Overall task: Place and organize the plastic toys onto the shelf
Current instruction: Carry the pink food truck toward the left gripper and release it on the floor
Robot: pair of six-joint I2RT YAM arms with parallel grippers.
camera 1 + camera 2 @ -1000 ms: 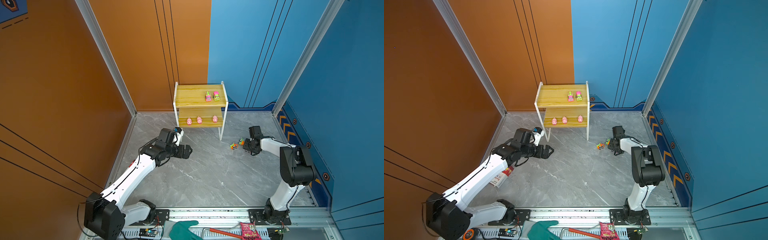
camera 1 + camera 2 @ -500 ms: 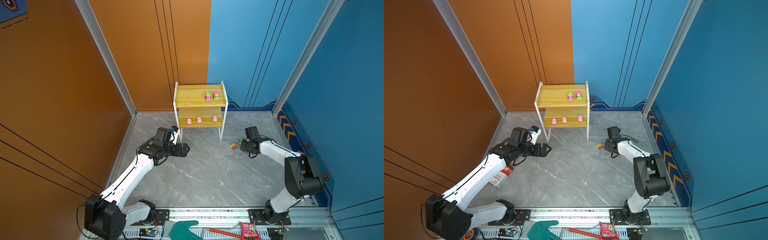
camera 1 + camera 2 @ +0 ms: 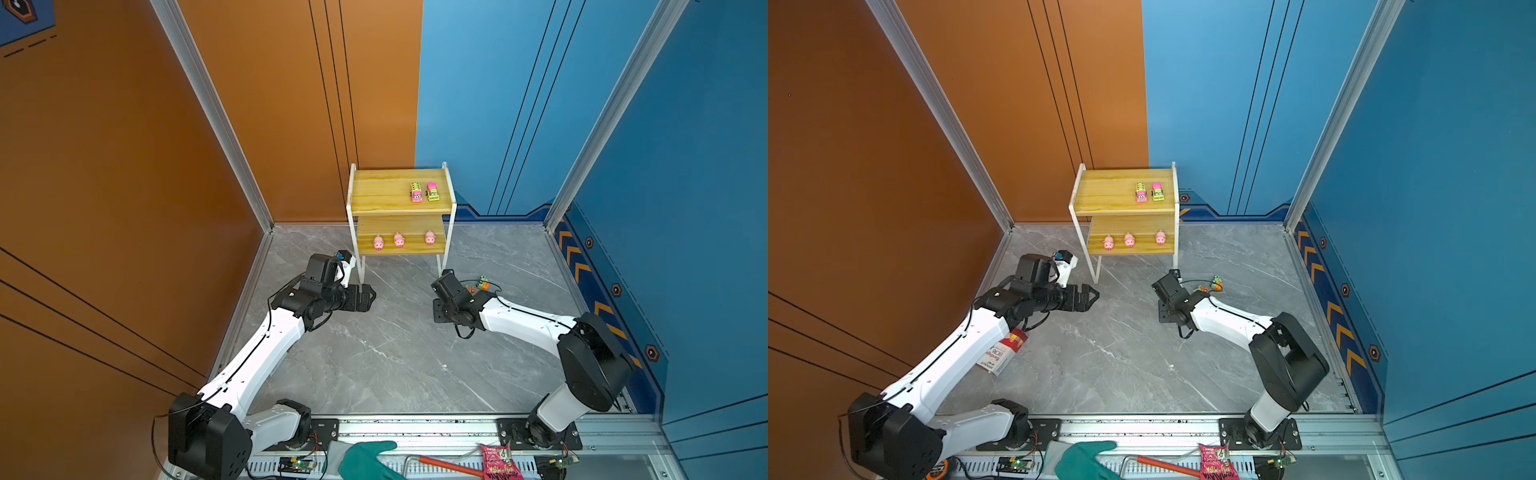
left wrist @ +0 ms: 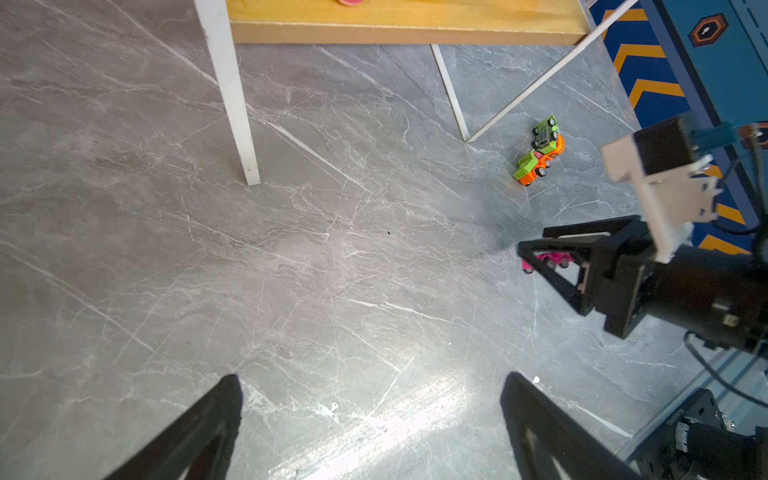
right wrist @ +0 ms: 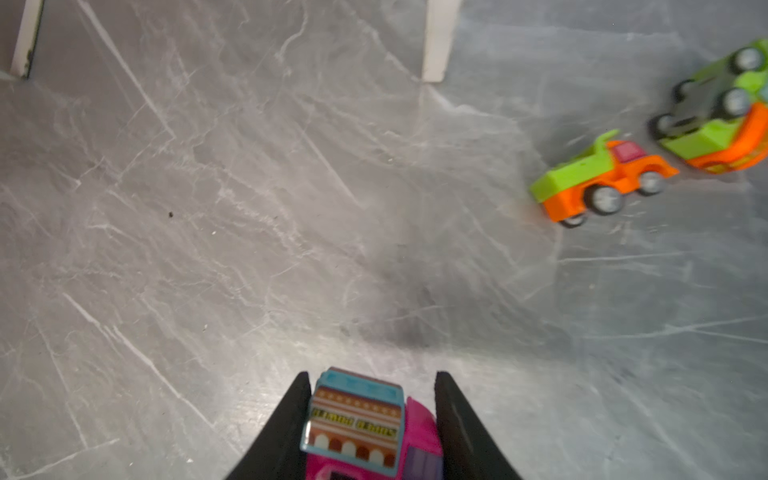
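Note:
The shelf stands at the back wall, with two neon trucks on its top board and three pink pigs on the lower one. My right gripper is shut on a pink truck with a teal striped box top, low over the floor in front of the shelf's right leg. The left wrist view also shows this pink truck. Behind the gripper lie an orange-and-green dump truck and an overturned green-and-orange truck. My left gripper is open and holds nothing.
A white-and-red box lies on the floor under the left arm. On the front rail are a teal glove, a red-handled tool and a pink snack packet. The shelf's white legs stand near both grippers.
The right gripper has moved left and forward, away from the pile of trucks, carrying the pink truck. The left gripper has barely shifted and stays open.

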